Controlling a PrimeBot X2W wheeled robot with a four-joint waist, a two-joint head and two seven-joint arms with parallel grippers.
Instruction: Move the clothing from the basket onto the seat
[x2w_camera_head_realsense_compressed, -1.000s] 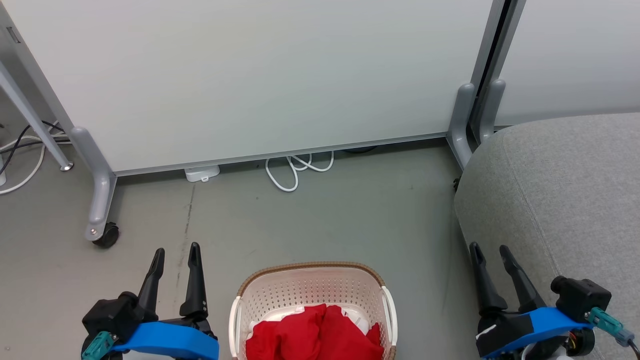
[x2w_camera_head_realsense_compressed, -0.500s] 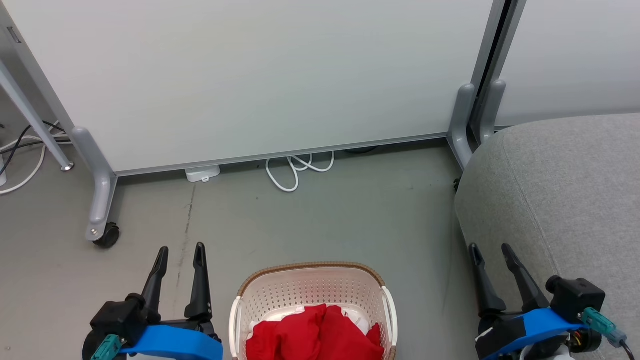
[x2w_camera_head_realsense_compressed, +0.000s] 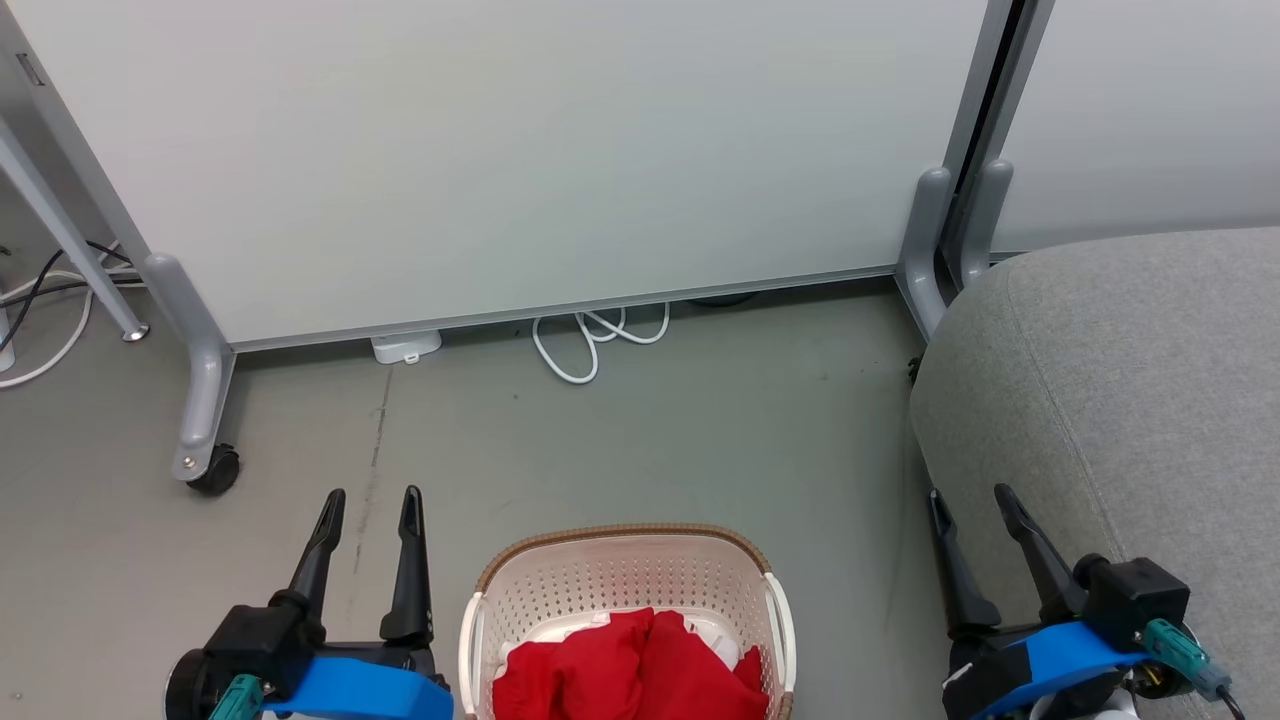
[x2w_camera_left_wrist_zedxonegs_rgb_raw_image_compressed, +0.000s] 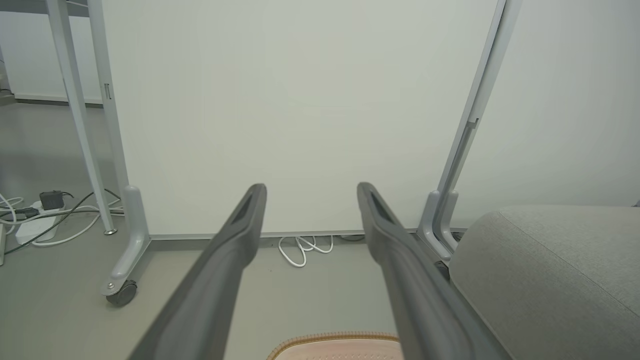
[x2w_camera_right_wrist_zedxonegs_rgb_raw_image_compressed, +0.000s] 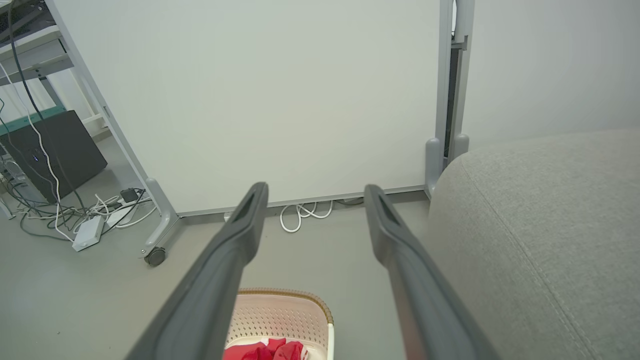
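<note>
Red clothing (x2w_camera_head_realsense_compressed: 630, 670) lies bunched in the cream basket (x2w_camera_head_realsense_compressed: 620, 575) with the brown rim, on the floor at the bottom centre of the head view. The right wrist view catches the clothing (x2w_camera_right_wrist_zedxonegs_rgb_raw_image_compressed: 270, 350) and the basket (x2w_camera_right_wrist_zedxonegs_rgb_raw_image_compressed: 285, 315) low down. The basket rim (x2w_camera_left_wrist_zedxonegs_rgb_raw_image_compressed: 335, 342) peeks into the left wrist view. The grey seat (x2w_camera_head_realsense_compressed: 1130, 380) fills the right side. My left gripper (x2w_camera_head_realsense_compressed: 372, 497) stands open left of the basket, holding nothing. My right gripper (x2w_camera_head_realsense_compressed: 968, 495) is open at the seat's left edge, right of the basket, also holding nothing.
A white partition panel (x2w_camera_head_realsense_compressed: 520, 150) on grey legs stands behind, with a castor (x2w_camera_head_realsense_compressed: 213, 470) at its left foot. A white cable loop (x2w_camera_head_realsense_compressed: 590, 345) and a small white box (x2w_camera_head_realsense_compressed: 405, 347) lie under it. More cables and a power strip (x2w_camera_right_wrist_zedxonegs_rgb_raw_image_compressed: 90, 230) lie at far left.
Both grippers have shifted inward toward the basket, the left one rightward and the right one leftward and lower. The basket and clothing have not moved.
</note>
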